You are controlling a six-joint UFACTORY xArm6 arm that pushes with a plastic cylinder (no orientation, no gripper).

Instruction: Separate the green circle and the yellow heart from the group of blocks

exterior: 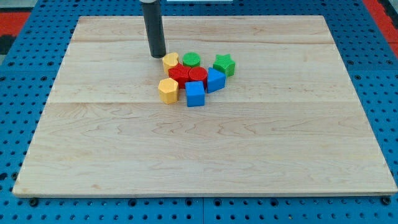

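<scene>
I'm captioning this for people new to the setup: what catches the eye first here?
A tight huddle of coloured blocks sits above the board's centre: red blocks in the middle, the green circle and yellow heart along its top edge. The dark rod drops from the view's top, my tip just left of the yellow heart.

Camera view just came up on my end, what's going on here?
My tip sits on the wooden board, just at the view's left of the yellow heart. The heart and the green circle are not yet separated: they sit along the top of the cluster, against the red blocks.
</scene>
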